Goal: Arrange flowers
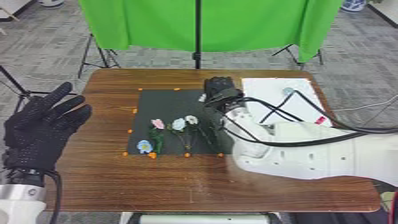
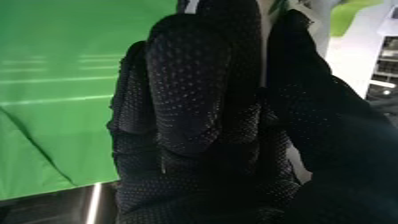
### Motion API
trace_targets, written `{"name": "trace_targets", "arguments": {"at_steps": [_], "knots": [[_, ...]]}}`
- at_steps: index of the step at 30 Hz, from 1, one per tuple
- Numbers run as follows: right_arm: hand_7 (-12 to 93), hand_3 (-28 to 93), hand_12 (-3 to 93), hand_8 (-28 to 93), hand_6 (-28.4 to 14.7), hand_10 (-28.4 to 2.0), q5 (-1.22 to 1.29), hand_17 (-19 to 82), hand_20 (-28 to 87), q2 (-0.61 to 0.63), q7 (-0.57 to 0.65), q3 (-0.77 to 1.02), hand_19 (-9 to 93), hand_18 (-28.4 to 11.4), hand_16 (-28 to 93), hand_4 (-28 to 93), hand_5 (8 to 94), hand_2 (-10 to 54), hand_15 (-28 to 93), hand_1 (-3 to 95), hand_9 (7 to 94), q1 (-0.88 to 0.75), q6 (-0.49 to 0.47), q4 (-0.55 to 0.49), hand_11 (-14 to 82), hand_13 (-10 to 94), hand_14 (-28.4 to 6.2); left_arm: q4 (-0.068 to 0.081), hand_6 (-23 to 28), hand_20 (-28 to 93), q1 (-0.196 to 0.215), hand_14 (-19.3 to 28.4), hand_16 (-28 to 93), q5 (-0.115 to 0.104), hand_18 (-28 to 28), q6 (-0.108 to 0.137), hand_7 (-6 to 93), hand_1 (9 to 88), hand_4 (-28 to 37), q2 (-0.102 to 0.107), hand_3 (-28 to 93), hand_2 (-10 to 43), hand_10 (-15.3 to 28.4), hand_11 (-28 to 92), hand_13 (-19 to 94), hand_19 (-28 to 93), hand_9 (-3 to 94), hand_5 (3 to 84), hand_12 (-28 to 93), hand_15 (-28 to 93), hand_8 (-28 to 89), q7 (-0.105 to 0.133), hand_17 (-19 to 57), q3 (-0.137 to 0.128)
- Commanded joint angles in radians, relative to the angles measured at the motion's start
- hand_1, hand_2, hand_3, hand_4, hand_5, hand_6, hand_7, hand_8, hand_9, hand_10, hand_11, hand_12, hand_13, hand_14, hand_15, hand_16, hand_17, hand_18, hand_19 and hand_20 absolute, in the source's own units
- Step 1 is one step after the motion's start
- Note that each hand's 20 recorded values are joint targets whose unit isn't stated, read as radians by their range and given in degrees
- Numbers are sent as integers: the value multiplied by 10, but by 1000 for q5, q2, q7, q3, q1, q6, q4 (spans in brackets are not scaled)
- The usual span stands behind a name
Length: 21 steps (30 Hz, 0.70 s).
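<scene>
Left hand: pointing forward, fingers spreading apart | Right arm: slanting inward | Right hand: lying farther forward than left

- The mat is on the table, over in its far half.
- The sheet is right there too, on the table to the mat's right.
- Flowers lie side by side on the mat's near part, one bloom nearer and left of the rest.
- Back behind the table is the curtain.
</scene>
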Motion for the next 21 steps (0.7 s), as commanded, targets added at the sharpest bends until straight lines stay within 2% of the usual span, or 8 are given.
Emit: {"name": "trace_targets", "arguments": {"at_steps": [1,3,11,15,16,21], "knots": [[188,709,285,17,35,-60,-14,381,87,-41,12,-34,874,-161,209,-283,842,-95,550,521,934,17,-7,18,170,856,-20,11,108,150,-15,284,-127,-2,267,-17,152,221,-262,11,774,84,221,308,263,656,345,373,115,605,-97,-21,-60,8],[187,709,284,15,37,-60,-28,379,88,-42,16,-38,873,-161,209,-283,838,-95,551,520,933,9,-18,20,171,855,-20,11,108,150,-22,284,-127,0,267,-9,151,221,-262,13,774,84,221,308,264,656,344,373,115,605,-97,-25,-60,15],[189,704,284,9,38,-61,-40,367,90,-48,24,-55,866,-159,207,-283,818,-95,558,509,919,-3,-46,21,178,838,-26,17,108,150,-32,284,-127,0,267,-16,152,221,-261,16,774,84,221,308,263,656,344,373,115,604,-97,-37,-60,7],[192,703,283,-8,36,-64,-29,350,99,-42,23,-57,854,-162,198,-283,784,-95,565,501,898,-7,-85,11,176,820,-29,23,107,151,-49,284,-127,3,267,-26,153,221,-262,19,774,84,221,307,263,656,345,373,115,604,-97,-50,-60,14],[191,703,284,-10,35,-64,-29,346,101,-40,21,-52,853,-163,197,-283,773,-95,568,500,893,-14,-95,9,172,814,-29,24,107,151,-52,284,-127,1,267,-22,153,221,-261,19,774,84,221,307,263,656,345,373,115,604,-97,-54,-60,16],[197,709,270,-25,33,-72,-2,335,111,-42,10,-37,844,-164,188,-283,734,-95,576,478,870,-20,-146,-4,187,799,-32,22,107,151,-44,284,-127,1,267,-21,152,221,-262,16,774,84,221,307,264,656,345,373,115,605,-98,-58,-60,9]]}}
